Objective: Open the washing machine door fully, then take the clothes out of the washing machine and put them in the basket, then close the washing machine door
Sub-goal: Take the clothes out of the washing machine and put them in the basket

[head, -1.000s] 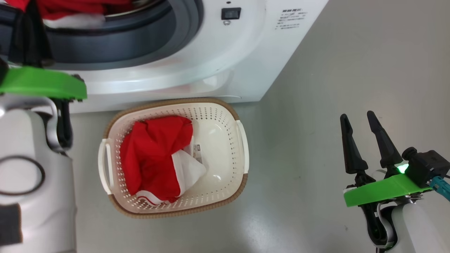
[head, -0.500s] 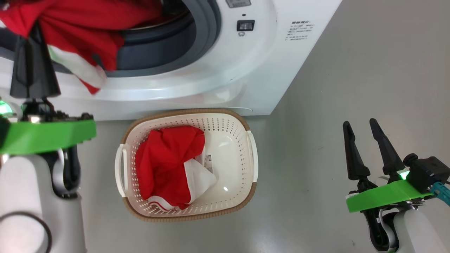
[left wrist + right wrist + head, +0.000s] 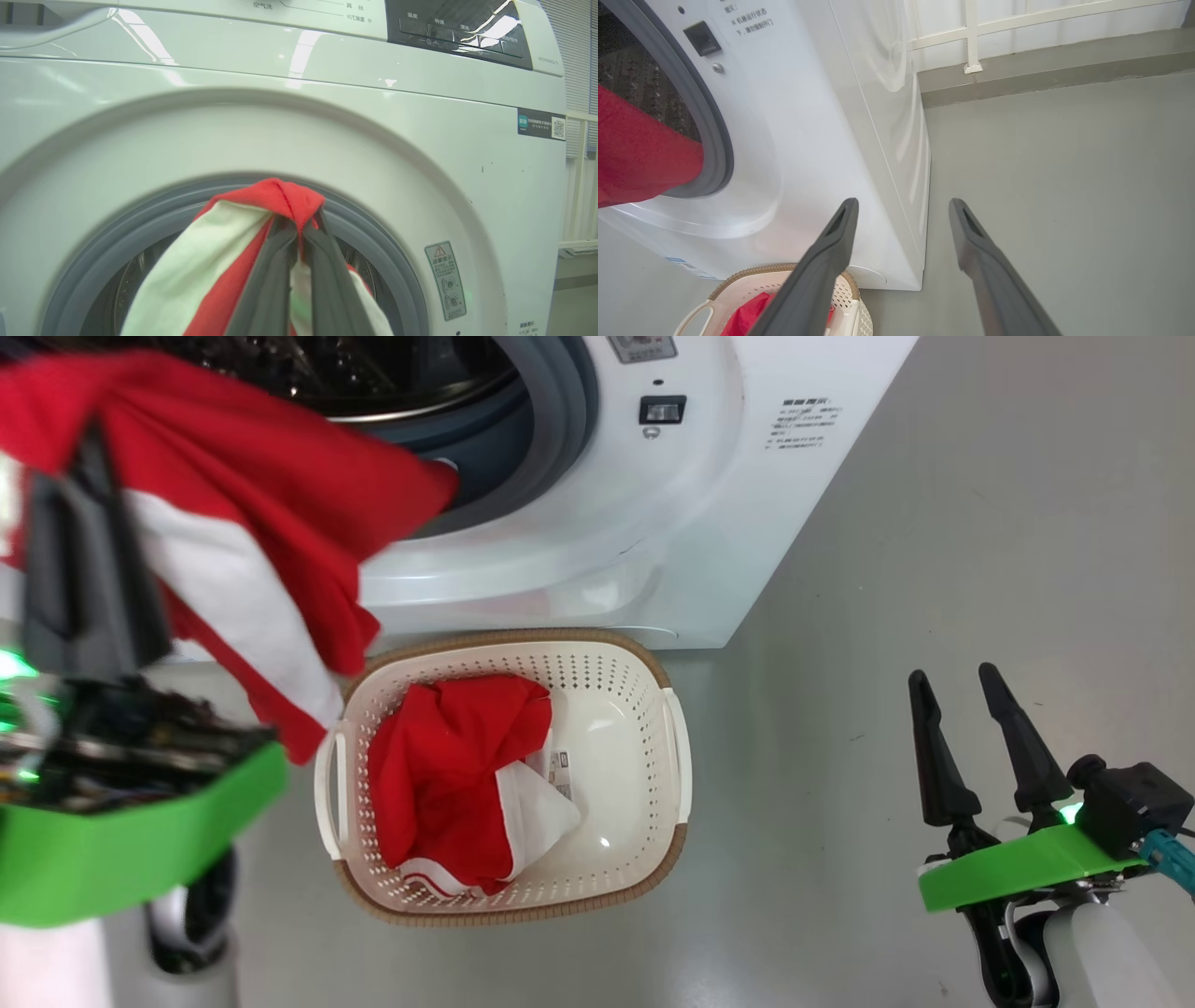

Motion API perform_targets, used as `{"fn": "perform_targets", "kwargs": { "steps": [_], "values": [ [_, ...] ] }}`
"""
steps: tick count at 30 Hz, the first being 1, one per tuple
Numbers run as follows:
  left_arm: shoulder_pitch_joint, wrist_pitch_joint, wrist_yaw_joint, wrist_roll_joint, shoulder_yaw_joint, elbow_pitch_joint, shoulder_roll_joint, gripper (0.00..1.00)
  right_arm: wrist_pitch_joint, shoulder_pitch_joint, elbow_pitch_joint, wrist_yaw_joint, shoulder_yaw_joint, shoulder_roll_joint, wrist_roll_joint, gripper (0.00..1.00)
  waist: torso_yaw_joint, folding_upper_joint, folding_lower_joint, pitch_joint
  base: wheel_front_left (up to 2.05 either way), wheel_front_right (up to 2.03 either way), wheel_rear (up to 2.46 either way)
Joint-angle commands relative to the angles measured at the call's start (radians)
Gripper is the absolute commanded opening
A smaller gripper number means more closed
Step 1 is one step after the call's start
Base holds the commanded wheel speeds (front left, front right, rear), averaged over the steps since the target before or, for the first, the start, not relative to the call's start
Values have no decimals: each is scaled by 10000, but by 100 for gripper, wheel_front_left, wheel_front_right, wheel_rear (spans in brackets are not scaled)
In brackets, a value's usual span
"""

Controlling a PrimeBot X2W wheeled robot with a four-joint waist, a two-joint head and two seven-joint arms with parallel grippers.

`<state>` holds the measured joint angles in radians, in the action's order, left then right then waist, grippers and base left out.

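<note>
My left gripper (image 3: 86,457) is shut on a red garment with white panels (image 3: 261,504), one of the clothes. It hangs in front of the washing machine (image 3: 597,523), its far end still at the grey-ringed opening (image 3: 551,420). In the left wrist view the fingers (image 3: 280,261) pinch the red cloth (image 3: 275,196) before the drum. Another red and white garment (image 3: 448,775) lies in the basket (image 3: 616,709) on the floor below the opening. My right gripper (image 3: 954,677) stands open and holds nothing, to the right of the basket. The washing machine door is out of view.
The grey floor (image 3: 934,523) stretches to the right of the machine. In the right wrist view my open right gripper (image 3: 903,203) points past the machine's corner (image 3: 920,186) toward a wall with a white rail (image 3: 971,37); the basket's rim (image 3: 738,280) shows at the bottom.
My left gripper has drawn the red garment out of the drum and nearer the camera, so it now hangs over the machine's front. The head view has shifted. The right gripper has stayed put.
</note>
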<state>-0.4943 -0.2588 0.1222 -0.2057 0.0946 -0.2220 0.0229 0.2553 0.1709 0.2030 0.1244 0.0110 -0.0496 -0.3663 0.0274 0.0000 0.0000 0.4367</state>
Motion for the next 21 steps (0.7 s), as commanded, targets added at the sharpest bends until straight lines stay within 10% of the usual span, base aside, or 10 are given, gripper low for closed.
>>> {"fn": "perform_targets", "kwargs": {
  "steps": [1, 21],
  "values": [
    [377, -30, -72, -44, 93, -228, 275, 0, 65, -165, -194, 63, -258, -7, 81, 100, 11, 0, 0, 3, 0, 0, 0],
    [955, -30, 49, 424, -1301, 5986, 274, 0, 65, 233, -350, 63, -437, -7, -118, 100, -428, 0, 0, 959, 0, 0, 0]
  ]
}}
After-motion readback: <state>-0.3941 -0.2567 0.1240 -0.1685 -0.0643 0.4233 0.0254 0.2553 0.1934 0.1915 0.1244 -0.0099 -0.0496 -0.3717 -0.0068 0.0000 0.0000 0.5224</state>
